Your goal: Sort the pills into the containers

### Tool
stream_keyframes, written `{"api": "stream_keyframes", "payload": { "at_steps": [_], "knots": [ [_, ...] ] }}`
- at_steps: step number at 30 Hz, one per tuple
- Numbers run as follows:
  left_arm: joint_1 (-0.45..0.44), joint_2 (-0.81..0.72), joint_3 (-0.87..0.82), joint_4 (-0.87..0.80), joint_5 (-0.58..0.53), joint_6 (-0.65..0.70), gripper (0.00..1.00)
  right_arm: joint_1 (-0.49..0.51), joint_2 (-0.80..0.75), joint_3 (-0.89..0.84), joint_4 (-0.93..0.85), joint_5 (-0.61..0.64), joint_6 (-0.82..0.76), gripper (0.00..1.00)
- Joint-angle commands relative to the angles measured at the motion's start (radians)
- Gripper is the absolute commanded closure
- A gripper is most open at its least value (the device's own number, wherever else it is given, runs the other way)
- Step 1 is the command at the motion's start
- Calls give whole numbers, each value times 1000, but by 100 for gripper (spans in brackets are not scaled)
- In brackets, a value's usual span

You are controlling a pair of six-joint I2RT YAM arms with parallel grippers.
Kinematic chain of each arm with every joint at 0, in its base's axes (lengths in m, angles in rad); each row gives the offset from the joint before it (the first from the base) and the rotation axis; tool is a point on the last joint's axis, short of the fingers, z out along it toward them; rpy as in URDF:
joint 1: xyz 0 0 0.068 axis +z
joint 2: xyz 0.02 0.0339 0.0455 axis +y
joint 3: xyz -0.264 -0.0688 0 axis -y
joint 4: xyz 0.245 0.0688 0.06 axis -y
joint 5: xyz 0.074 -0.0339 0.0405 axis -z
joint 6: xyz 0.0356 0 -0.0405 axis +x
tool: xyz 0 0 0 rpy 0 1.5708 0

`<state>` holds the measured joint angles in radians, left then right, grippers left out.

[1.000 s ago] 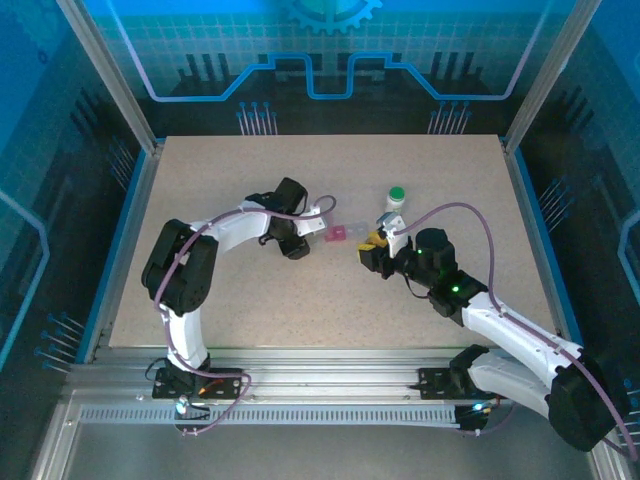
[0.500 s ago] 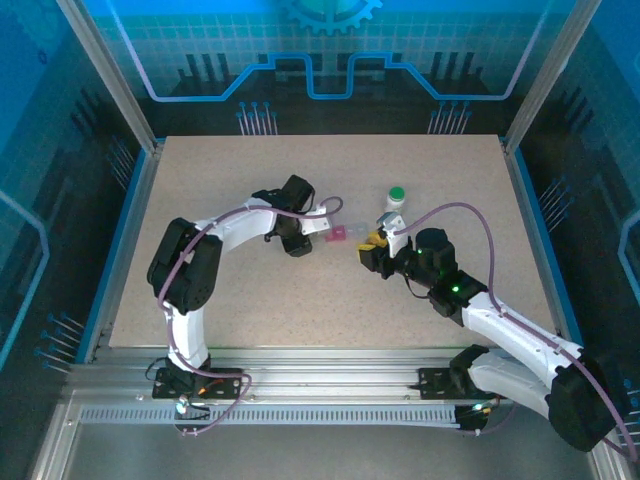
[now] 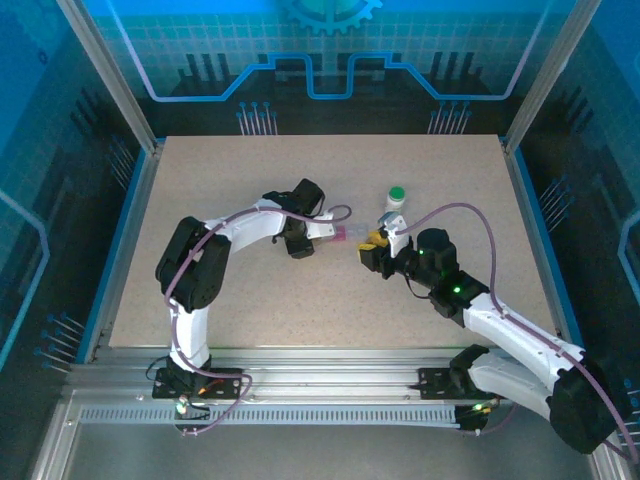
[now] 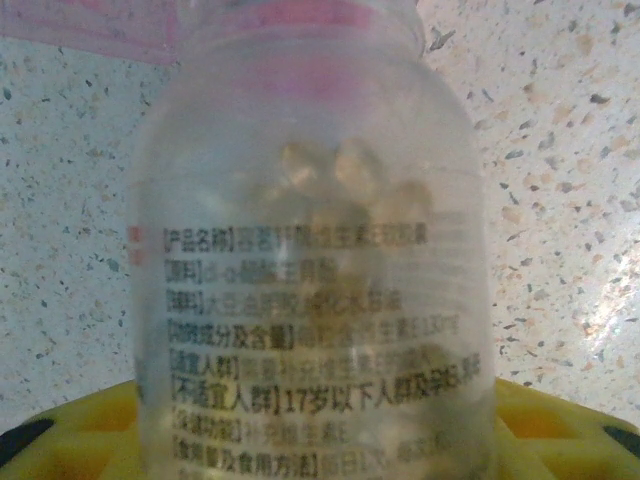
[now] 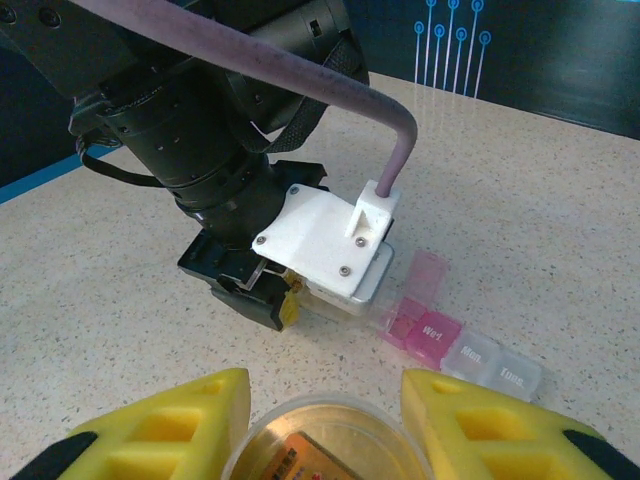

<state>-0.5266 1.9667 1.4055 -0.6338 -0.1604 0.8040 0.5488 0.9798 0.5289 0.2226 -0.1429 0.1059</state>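
Speckled beige tabletop (image 3: 250, 180) inside a blue-walled enclosure carries all the work, and the sorting looks to be at the filling stage, not finished

On the left, the left gripper (image 3: 316, 236) is clamped on a clear plastic vial (image 4: 310, 300) printed with black lettering, its yellow pads (image 4: 80, 425) showing on both sides of the vial's base. A cluster of pale pills (image 4: 340, 175) sits inside the vial, so that stock has yet to be emptied.

Just beyond the vial's mouth lies a long pill organiser (image 5: 455, 345) of pink and clear day-labelled compartments, flat on the table with one lid standing open. Whether any compartment holds a pill cannot be told.

Right of it, the right gripper (image 5: 325, 400) has its yellow fingers (image 5: 150, 425) closed around a brownish translucent round vial (image 5: 325, 445), open-mouthed and upright. Its contents are not clear.

Farthest right and back, a small white bottle with a green cap (image 3: 396, 200) stands alone near the right gripper, capped, so it seems untouched
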Motion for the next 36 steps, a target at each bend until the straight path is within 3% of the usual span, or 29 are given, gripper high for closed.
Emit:
{"api": "stream_keyframes", "payload": {
  "at_steps": [1,36],
  "knots": [
    [-10,13,34,-46,-41,31,100,-9,-19,10,6,-15,11,100],
    [-82,63,126,-68,-323,203,100,-9,-55,0,9,-10,16,100]
  ]
}}
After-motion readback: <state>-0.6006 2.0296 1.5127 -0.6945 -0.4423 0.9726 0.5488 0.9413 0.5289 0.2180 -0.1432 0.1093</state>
